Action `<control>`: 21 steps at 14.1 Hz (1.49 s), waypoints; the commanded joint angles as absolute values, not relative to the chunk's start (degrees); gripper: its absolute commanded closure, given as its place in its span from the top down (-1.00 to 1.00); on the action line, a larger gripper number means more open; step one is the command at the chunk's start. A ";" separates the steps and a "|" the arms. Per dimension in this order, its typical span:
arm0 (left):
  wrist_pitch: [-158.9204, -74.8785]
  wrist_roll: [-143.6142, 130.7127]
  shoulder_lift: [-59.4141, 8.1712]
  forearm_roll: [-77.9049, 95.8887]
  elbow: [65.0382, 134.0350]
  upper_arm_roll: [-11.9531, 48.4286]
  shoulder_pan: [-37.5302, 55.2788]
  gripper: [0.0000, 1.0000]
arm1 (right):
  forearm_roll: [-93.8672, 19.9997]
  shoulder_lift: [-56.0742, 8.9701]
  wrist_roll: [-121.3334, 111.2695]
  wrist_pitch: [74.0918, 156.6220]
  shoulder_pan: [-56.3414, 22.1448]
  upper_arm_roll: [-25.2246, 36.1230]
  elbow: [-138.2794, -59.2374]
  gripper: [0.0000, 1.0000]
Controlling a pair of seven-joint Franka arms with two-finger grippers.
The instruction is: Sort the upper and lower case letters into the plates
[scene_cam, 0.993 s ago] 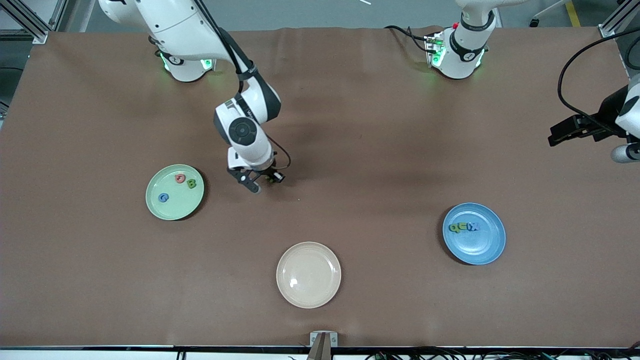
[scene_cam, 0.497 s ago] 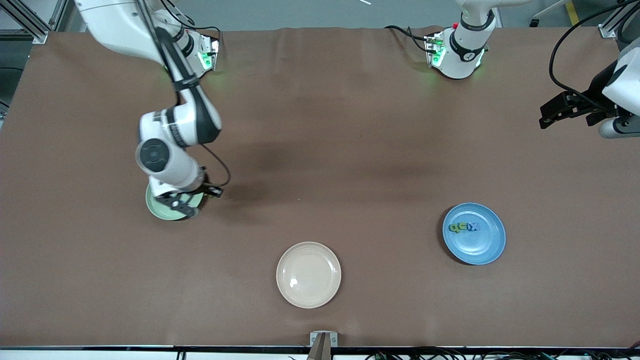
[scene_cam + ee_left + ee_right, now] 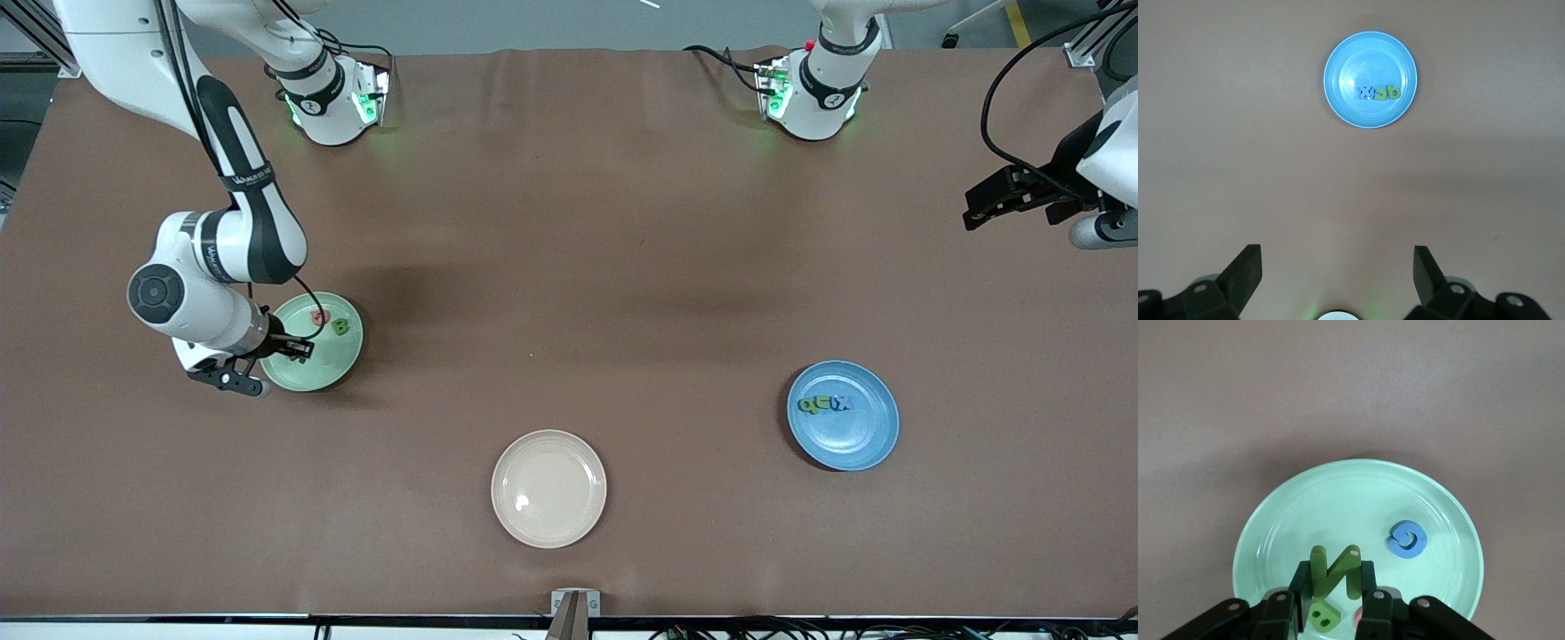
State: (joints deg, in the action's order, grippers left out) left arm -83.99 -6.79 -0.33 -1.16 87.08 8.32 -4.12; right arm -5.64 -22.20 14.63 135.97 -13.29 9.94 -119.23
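My right gripper (image 3: 1333, 583) is shut on a green letter N (image 3: 1335, 572), held upright just over the mint green plate (image 3: 1338, 493). On that plate lie a blue G (image 3: 1407, 539), a green B (image 3: 1323, 615) and a pinkish-red letter (image 3: 1359, 618), partly hidden by my fingers. In the front view the right gripper (image 3: 298, 349) hangs over the mint plate (image 3: 331, 366). The blue plate (image 3: 845, 440) holds a row of small letters (image 3: 824, 404). My left gripper (image 3: 1337, 267) waits open and empty, high above the table at the left arm's end (image 3: 978, 206).
A cream-beige plate (image 3: 548, 488) with nothing on it lies near the front camera's edge of the table, between the two other plates. Brown cloth covers the whole table. The blue plate (image 3: 1368, 60) also shows in the left wrist view.
My right arm has swung from the middle of the table toward its own end, carrying the green N over the mint plate. The left arm has shifted only slightly.
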 commanded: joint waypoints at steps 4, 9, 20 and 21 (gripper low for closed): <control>-83.94 -6.06 0.53 -1.76 87.54 10.19 -3.95 1.00 | -5.62 -24.96 14.24 138.43 -13.10 8.96 -120.67 -0.59; -83.85 -6.06 0.44 -1.76 87.36 10.11 -4.13 1.00 | -5.45 -24.00 9.26 130.56 -12.83 9.23 -115.34 1.00; -83.85 -5.98 0.09 -1.67 87.10 9.58 -4.31 1.00 | 0.09 -22.68 0.81 80.52 -5.99 9.58 -77.54 1.00; -83.85 -5.98 0.17 -1.67 87.10 9.58 -4.31 1.00 | 0.00 -22.68 -1.65 79.99 -4.50 9.49 -76.48 1.00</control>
State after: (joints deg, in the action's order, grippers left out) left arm -84.00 -6.78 -0.33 -1.16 87.09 9.55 -4.29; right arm -0.81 -21.86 2.40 82.14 -7.91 10.41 -80.02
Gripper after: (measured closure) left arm 0.000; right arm 0.000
